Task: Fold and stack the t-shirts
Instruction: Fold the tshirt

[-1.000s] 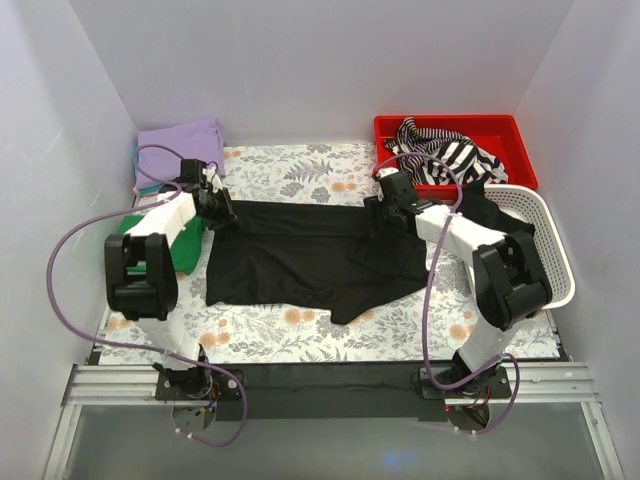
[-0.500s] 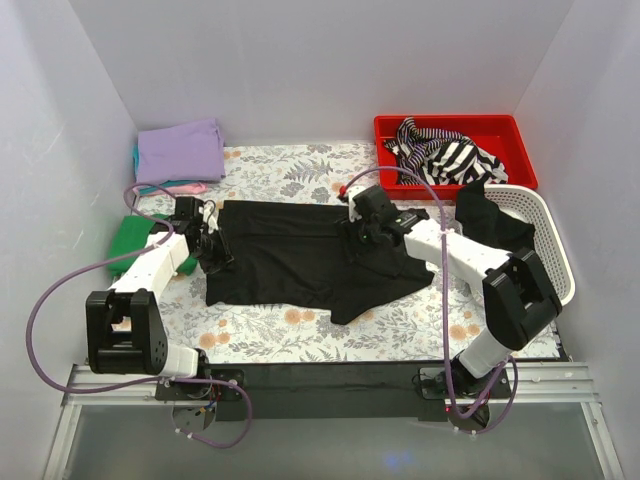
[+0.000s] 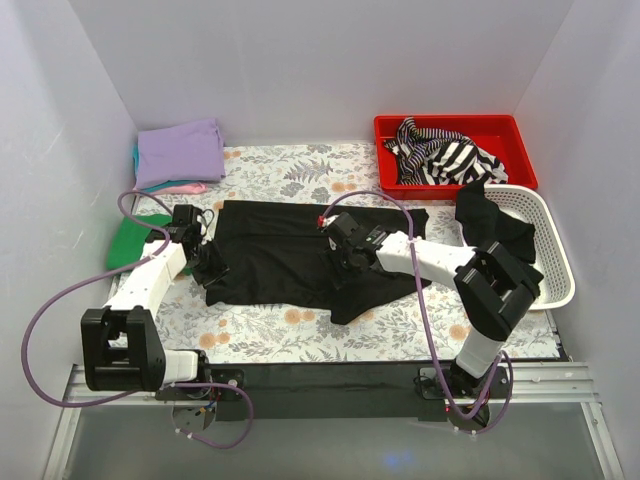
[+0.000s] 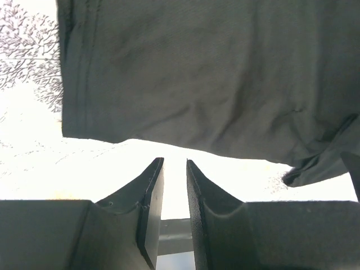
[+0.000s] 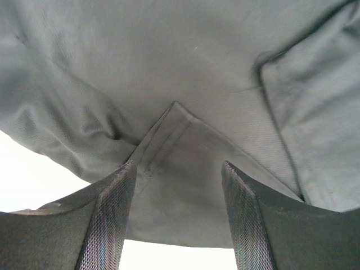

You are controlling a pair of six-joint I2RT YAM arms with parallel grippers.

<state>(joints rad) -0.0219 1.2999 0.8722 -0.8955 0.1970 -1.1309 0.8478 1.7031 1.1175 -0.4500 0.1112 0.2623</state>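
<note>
The black t-shirt [image 3: 290, 250] lies spread and partly rumpled across the middle of the counter [image 3: 290, 165], and a folded lavender t-shirt [image 3: 180, 150] sits at the far left corner. My left gripper [image 4: 173, 164] is just off the black t-shirt's front edge, jaws nearly together with a slim empty gap, grasping nothing. My right gripper [image 5: 179, 166] hangs partly open over a seam fold near its middle, likewise released. I judge the cloth light, limp and prone to bunching, so I would pinch a hem or sleeve edge through both layers, not the middle.
</note>
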